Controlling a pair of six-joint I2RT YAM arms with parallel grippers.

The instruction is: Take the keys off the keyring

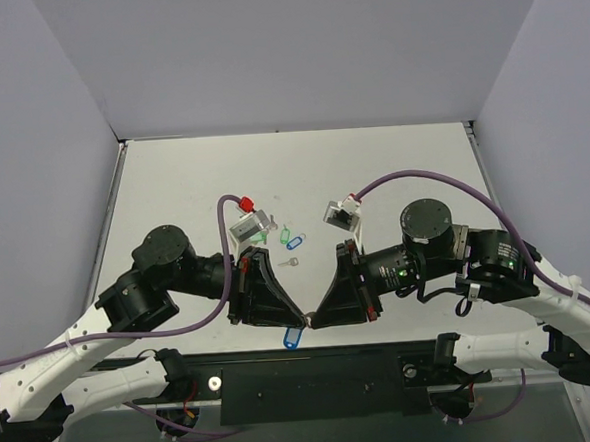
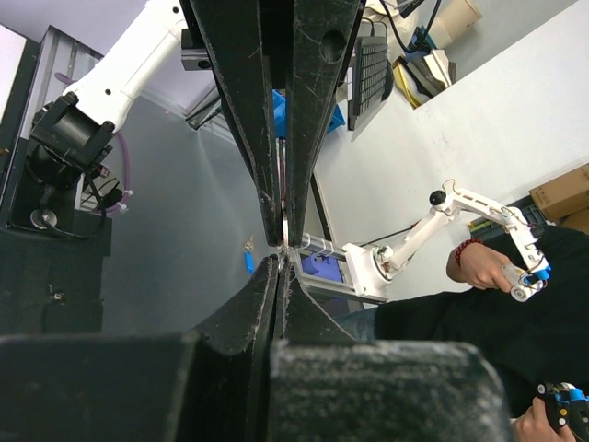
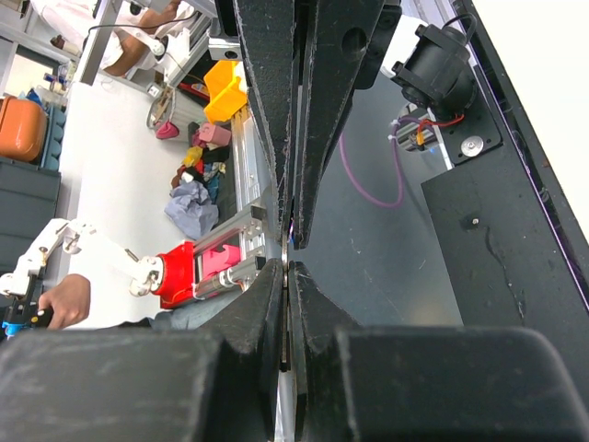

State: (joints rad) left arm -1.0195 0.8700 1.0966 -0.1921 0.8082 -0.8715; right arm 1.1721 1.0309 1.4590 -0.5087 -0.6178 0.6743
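My two grippers meet tip to tip above the table's front edge. My left gripper (image 1: 296, 318) is shut, its tips (image 2: 282, 260) pinching a thin metal piece, the keyring. My right gripper (image 1: 312, 320) is shut on a silver key, seen edge-on as a thin blade (image 3: 290, 304) between its jaws (image 3: 289, 267). The blue tag (image 1: 291, 337) hangs just below the meeting tips. In the left wrist view the right gripper's fingers (image 2: 313, 110) come in from the top with the thin key blade (image 2: 284, 198) between them. The ring itself is too small to make out.
On the table behind the grippers lie two green tags (image 1: 259, 237) (image 1: 283, 232), another blue tag (image 1: 294, 242) and a lone silver key (image 1: 290, 262). A black bar (image 1: 315, 378) runs along the near edge between the arm bases.
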